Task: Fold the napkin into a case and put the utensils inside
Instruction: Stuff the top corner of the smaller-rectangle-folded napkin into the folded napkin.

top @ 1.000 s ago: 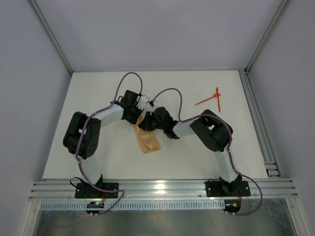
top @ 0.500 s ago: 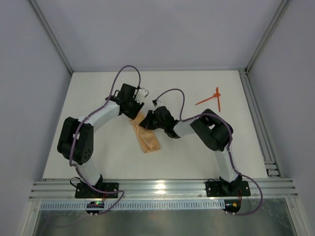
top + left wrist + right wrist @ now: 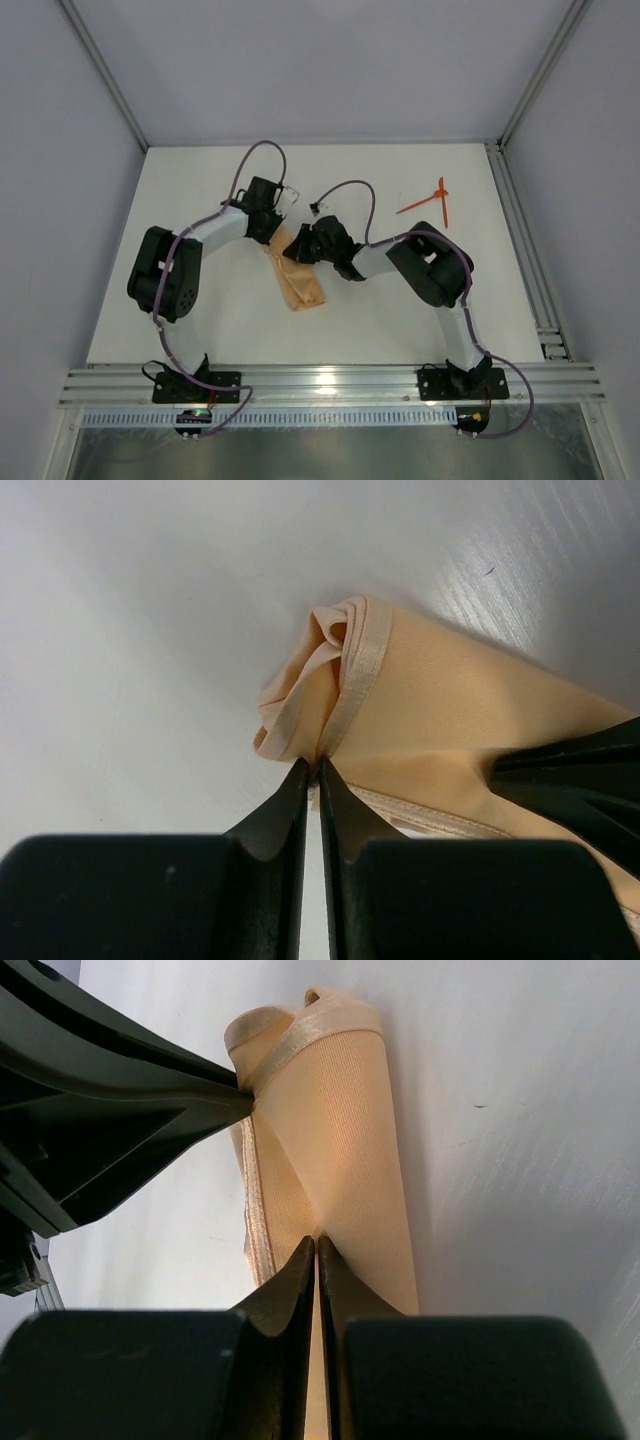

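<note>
The napkin [image 3: 300, 278] lies as a narrow folded strip mid-tabletop [image 3: 200, 310]. The left jaws, wider open a moment ago, have closed on its far hem. The right jaws stay pinched on its fold. Folding isn't finished, and the utensils [image 3: 432, 203] lie well apart.

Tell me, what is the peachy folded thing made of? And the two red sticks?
The napkin looks like soft woven cloth with a slight sheen: it bunches up and has a stitched hem. The utensils look like thin, stiff orange-red plastic, though they are too small to be sure.
</note>
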`<control>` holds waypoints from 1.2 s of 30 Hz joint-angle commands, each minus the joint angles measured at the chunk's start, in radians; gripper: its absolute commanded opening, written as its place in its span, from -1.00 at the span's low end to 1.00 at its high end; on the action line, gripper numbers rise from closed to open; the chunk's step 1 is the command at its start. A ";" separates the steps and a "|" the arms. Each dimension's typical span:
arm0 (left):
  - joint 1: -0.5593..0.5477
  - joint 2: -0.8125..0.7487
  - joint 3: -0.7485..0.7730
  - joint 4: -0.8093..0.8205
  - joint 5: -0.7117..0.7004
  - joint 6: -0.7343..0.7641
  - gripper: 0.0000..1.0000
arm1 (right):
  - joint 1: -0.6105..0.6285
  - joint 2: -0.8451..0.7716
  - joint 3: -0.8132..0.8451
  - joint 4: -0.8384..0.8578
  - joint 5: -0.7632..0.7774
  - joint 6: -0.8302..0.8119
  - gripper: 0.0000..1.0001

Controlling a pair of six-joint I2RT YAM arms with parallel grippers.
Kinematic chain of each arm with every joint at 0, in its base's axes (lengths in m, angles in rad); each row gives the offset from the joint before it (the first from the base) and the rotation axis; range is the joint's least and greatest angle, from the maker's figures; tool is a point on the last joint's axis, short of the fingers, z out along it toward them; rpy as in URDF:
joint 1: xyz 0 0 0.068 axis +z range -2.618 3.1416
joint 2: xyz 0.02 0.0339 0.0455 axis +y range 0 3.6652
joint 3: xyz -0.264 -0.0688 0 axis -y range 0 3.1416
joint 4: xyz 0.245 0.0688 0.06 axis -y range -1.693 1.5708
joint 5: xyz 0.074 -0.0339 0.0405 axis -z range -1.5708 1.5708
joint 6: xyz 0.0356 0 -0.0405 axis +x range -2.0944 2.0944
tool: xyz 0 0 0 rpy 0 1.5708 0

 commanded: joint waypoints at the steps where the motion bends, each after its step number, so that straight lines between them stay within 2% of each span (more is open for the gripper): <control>1: 0.015 -0.050 -0.007 0.051 0.037 0.000 -0.83 | 0.002 0.009 0.014 -0.050 0.028 -0.012 -0.85; 6: 0.047 -0.088 0.024 -0.017 0.169 -0.035 -0.80 | 0.000 0.011 0.015 -0.053 0.026 -0.009 -0.85; 10: 0.058 -0.026 0.061 -0.076 0.229 -0.049 -0.64 | 0.002 0.015 0.023 -0.055 0.022 -0.007 -0.85; 13: 0.058 -0.005 0.047 -0.067 0.255 -0.067 -0.63 | 0.002 0.012 0.032 -0.044 0.015 -0.004 -0.85; 22: 0.058 -0.004 0.048 -0.054 0.257 -0.070 -0.88 | 0.009 0.024 0.157 -0.093 -0.012 -0.033 -0.84; 31: 0.058 -0.033 0.048 -0.080 0.298 -0.072 -0.91 | 0.006 0.124 0.213 -0.099 0.006 0.060 -0.84; 32: 0.058 -0.045 0.048 -0.084 0.297 -0.067 -0.88 | 0.003 0.130 0.207 -0.093 0.005 0.071 -0.83; 36: 0.070 -0.109 0.026 -0.078 0.249 -0.055 -0.25 | 0.002 0.118 0.200 -0.096 0.018 0.070 -0.83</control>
